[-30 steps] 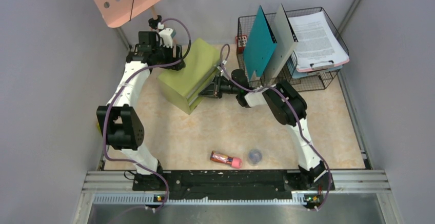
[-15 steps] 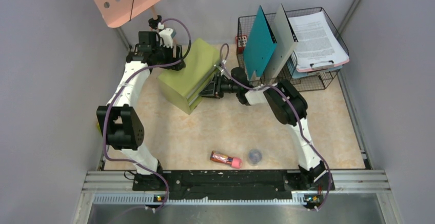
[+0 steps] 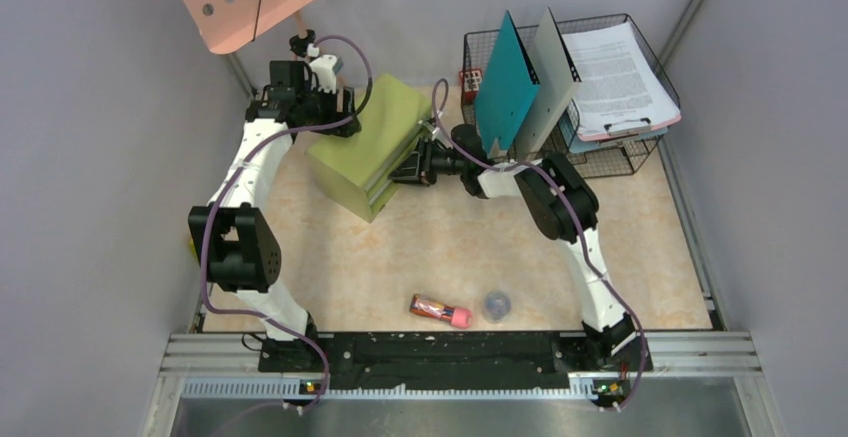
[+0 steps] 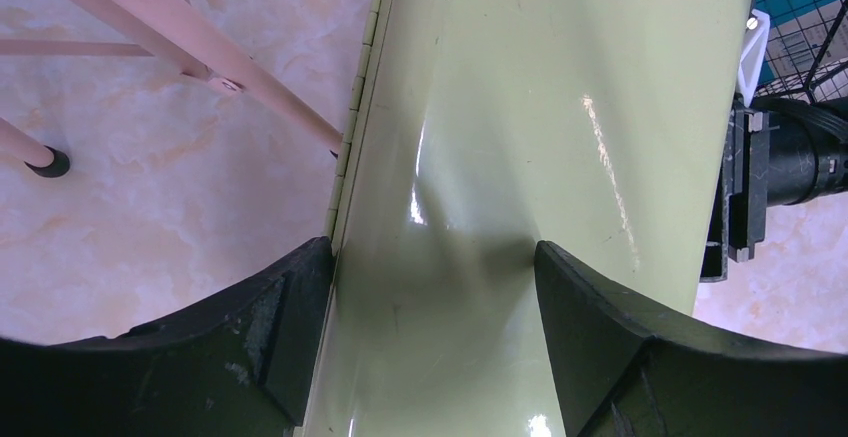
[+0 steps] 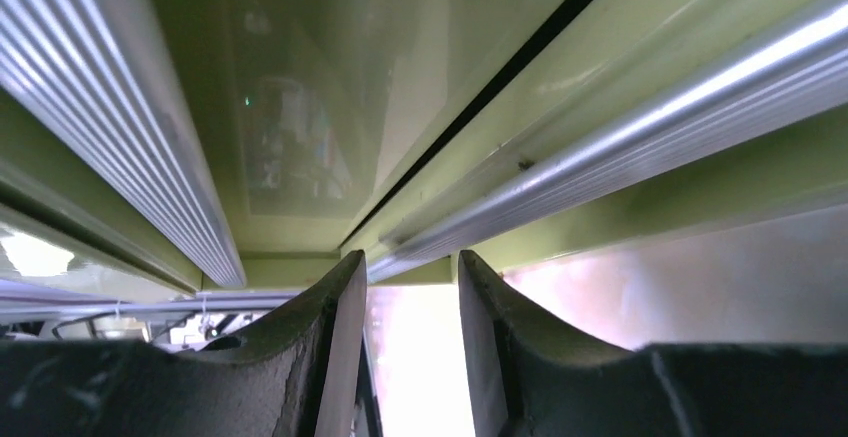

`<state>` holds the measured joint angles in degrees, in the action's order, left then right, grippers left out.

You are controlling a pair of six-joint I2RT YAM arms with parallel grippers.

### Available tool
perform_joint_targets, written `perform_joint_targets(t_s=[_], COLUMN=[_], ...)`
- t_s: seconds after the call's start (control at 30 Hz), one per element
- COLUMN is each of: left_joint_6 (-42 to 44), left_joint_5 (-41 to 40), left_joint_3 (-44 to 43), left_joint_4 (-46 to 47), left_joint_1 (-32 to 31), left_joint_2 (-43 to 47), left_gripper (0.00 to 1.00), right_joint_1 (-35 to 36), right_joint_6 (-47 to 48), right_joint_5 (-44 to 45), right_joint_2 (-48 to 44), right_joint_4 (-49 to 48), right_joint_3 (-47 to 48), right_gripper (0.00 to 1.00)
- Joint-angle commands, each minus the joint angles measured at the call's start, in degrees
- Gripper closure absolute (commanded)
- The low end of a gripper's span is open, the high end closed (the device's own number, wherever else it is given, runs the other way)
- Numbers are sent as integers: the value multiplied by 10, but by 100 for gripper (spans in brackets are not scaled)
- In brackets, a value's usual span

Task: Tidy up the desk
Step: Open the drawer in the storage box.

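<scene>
since the red and pink tube (image 3: pixel 440 309) and small round blue-grey cap (image 3: pixel 497 304) lie loose near the bases on the beige marble-patterned desk (image 3: pixel 640 257) that fills the walled cell, i judge sorting unfinished. right gripper (image 5: pixel 410 282) fingers stand narrowly apart and empty at the silver ribbed drawer handle (image 5: pixel 640 127), so they could slip off. left gripper (image 4: pixel 435 257), fingers wide, rests on the olive-green drawer box (image 3: pixel 365 147); if the brace is weak, the box may slide.

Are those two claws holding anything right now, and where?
Nothing is clearly gripped. The left claw sits wide open over the green box. The right claw is part-open at its silver rail; whether it pinches that cannot be told.
</scene>
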<state>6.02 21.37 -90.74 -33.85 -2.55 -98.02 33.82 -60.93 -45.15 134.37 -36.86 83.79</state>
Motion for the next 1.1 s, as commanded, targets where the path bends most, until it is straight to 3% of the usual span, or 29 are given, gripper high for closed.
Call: perform_joint_targets(t_s=[0.0,0.3,0.53,0.83,0.97,1.07], left_joint_6=[4,-10,-12,-11,-11,-13], left_joint_5=[23,30,36,40,40,40], left_joint_3=[8,26,56,82,80,80], left_joint_4=[-106,-102,-98,-93,-93,-92], left_joint_1=[-10,-10,-10,-11,-11,-11], left_joint_2=[-20,-17,-8,3,3,3], left_gripper=[23,24,25,26,26,26], right_joint_1=[-2,1,1,1,0,0], right_joint_6=[-22,-65,-75,-49,-53,-62], right_joint_5=[-13,-3,11,22,20,19], right_joint_2=[14,23,19,16,17,14], right_joint_4=[-82,-127,-127,-79,-83,-96], right_joint_3=[48,41,32,44,47,42], right_gripper=[62,79,73,72,83,97])
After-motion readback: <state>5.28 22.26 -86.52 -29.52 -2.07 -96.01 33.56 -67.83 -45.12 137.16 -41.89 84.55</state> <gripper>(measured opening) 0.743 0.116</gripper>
